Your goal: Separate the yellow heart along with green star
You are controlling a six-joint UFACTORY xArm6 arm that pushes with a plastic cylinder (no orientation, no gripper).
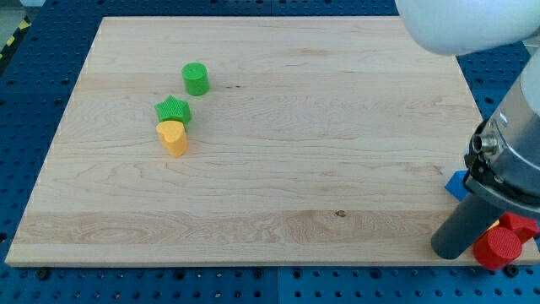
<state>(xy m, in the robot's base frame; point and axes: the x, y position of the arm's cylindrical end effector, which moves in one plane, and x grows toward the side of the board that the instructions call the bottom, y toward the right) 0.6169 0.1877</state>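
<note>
The yellow heart (173, 138) lies on the wooden board (278, 127) at the view's left. The green star (173, 110) sits just above it, touching it. A green cylinder (196, 78) stands a little further up and to the right, apart from the star. My tip (450, 252) is at the board's bottom right corner, far to the right of these blocks and touching none of them.
By my rod at the bottom right lie a blue block (457, 184), a red cylinder (497, 248), a second red block (517, 225) and a sliver of a yellow block (492, 227). The arm's white and grey body (515, 143) fills the right edge.
</note>
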